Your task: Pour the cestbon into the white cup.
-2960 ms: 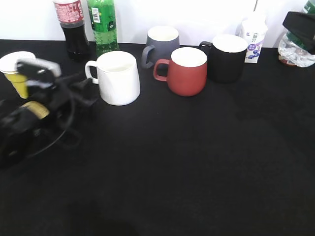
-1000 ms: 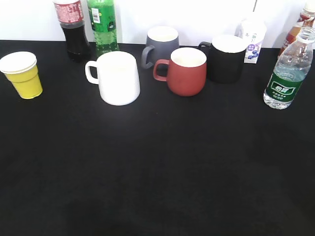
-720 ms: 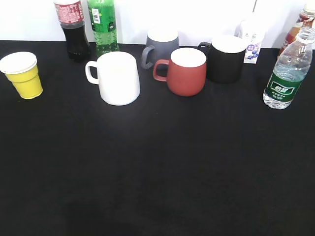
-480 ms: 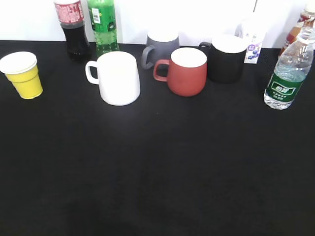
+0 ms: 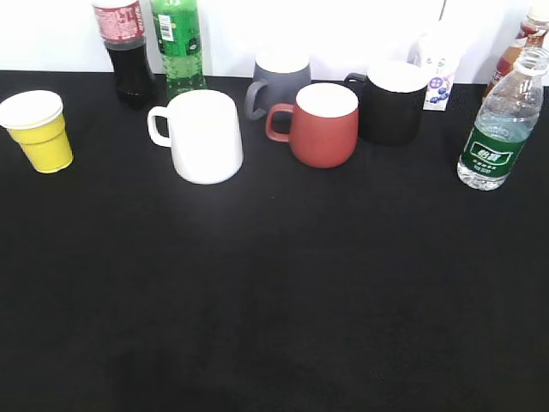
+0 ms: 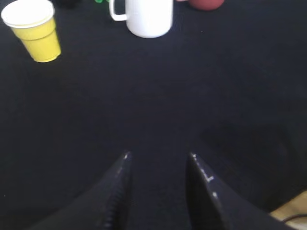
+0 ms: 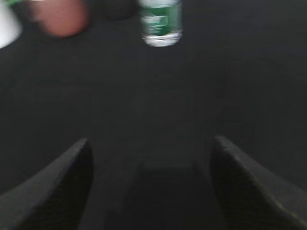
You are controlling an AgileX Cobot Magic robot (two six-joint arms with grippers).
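Both arms gone from the exterior view since three seconds ago, cestbon now upright at table's right edge | white cup far left of it, red mug between | left gripper fingers parted, empty | right gripper spread wide, empty, blurred

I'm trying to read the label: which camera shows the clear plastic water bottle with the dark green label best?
The exterior view: the clear plastic water bottle with the dark green label stands sharp, nearly whole. The right wrist view shows only its blurred lower part; the left wrist view misses it.
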